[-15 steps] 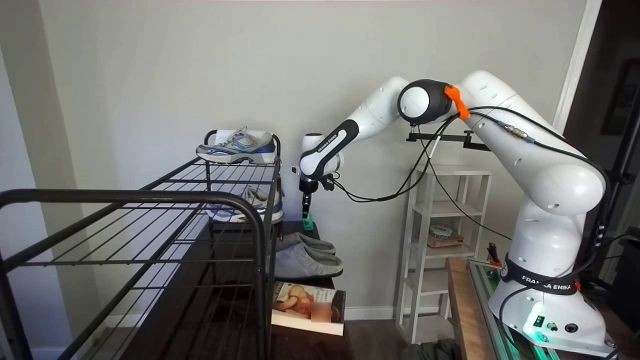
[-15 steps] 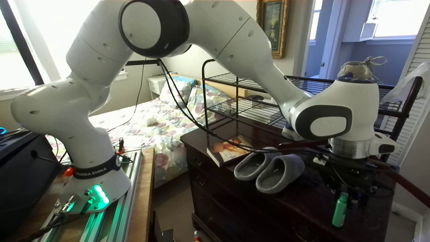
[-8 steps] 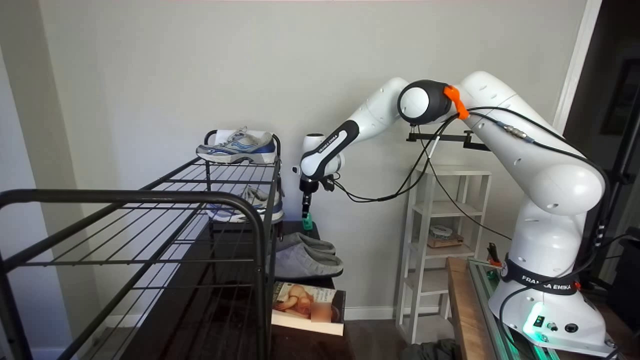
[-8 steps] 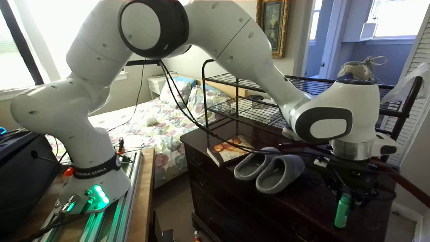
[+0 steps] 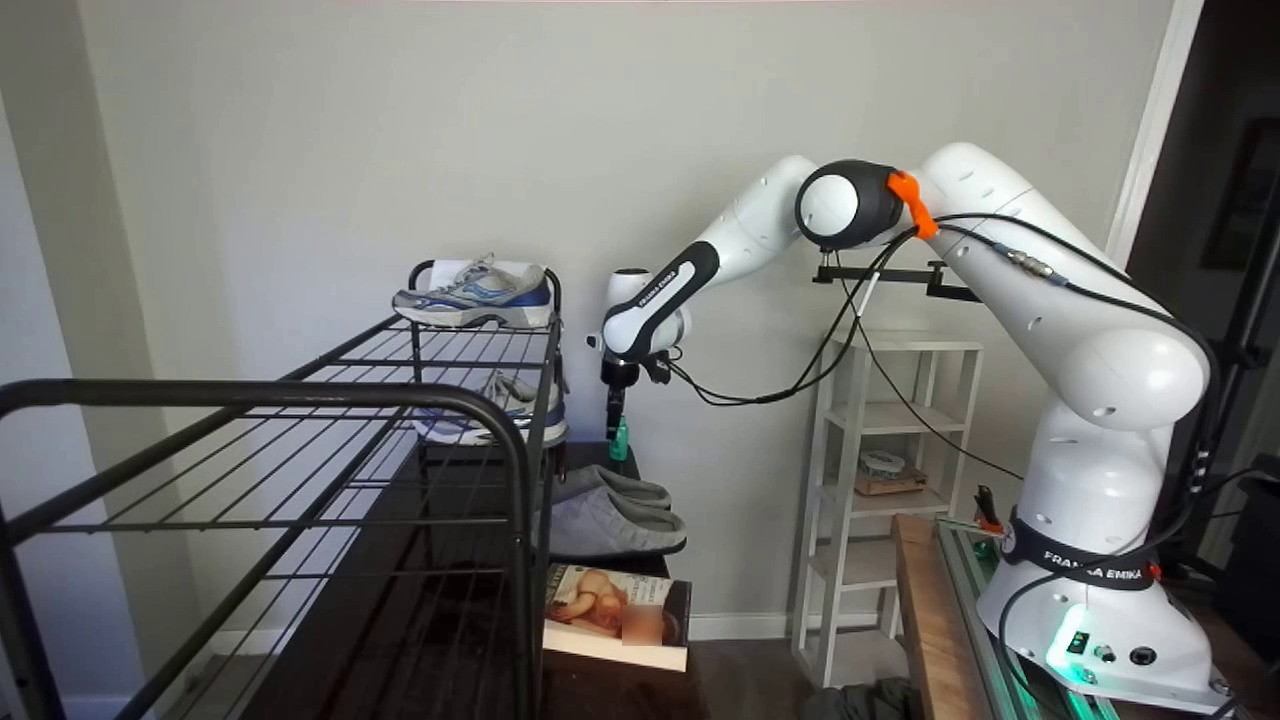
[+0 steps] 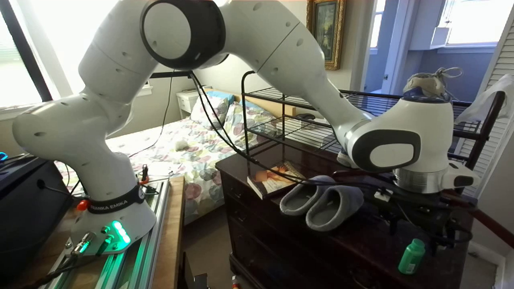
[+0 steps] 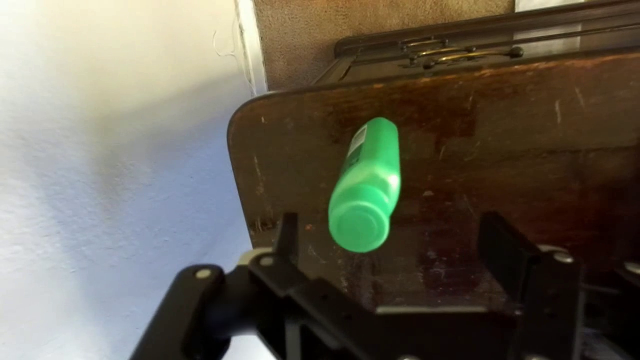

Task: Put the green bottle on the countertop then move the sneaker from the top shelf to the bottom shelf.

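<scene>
one green bottle (image 7: 369, 170), one wide-spread hand (image 7: 394, 240)

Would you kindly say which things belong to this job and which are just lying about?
For the job: gripper; green bottle; dresser top (likely countertop); sneaker on the top shelf; bottom shelf.

Lying about: grey slippers; book; footwear below the sneaker.
</scene>
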Available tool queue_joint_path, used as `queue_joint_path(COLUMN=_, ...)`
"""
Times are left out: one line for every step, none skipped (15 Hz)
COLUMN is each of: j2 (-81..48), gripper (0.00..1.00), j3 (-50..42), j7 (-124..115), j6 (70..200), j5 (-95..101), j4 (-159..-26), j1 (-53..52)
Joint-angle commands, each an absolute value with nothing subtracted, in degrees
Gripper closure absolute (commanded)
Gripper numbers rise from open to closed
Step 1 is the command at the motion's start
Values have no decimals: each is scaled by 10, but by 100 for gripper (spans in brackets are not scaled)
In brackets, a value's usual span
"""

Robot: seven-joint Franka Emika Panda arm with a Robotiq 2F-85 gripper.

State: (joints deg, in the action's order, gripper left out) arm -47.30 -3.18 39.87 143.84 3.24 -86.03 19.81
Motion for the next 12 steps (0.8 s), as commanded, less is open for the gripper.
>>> queue_joint_path(j2=-441, gripper=0, j3=-49, j7=371, j6=1451, j5=58, j4=-898, j1=184)
queue_joint_path(j2=-431, gripper=0, j3=-53, j7=360, j6=1454, j5=58, j4=-908, j1=180)
queue_joint_path(j2=-414, gripper=0, j3=-58, j7=351, j6=1462, j5=64, j4=-926, j1=175)
queue_joint_path(j2=-404, gripper=0, j3=-62, j7=345, j6=1466, j5=71, j4=-936, j1=170)
queue_joint_path(j2=-386, gripper=0, j3=-64, j7=341, j6=1473, j5=78, j4=-953, j1=166)
queue_joint_path(j2=-362, gripper=0, j3=-63, j7=335, j6=1483, j5=80, j4=-976, j1=164)
queue_joint_path(j2=-331, gripper=0, j3=-62, j7=323, j6=1474, j5=78, j4=-1001, j1=161)
queue_joint_path(j2=-293, gripper=0, j3=-52, j7=320, j6=1464, j5=67, j4=-1033, j1=164)
queue_joint_path(j2=-268, gripper=0, j3=-43, j7=321, j6=1446, j5=54, j4=-1046, j1=170)
queue_joint_path(j2=-240, gripper=0, j3=-35, j7=326, j6=1418, j5=46, j4=-1060, j1=175)
queue_joint_path(j2=-211, gripper=0, j3=-32, j7=331, j6=1386, j5=41, j4=-1073, j1=176)
queue_joint_path(j2=-182, gripper=0, j3=-33, j7=335, j6=1341, j5=41, j4=-1081, j1=173)
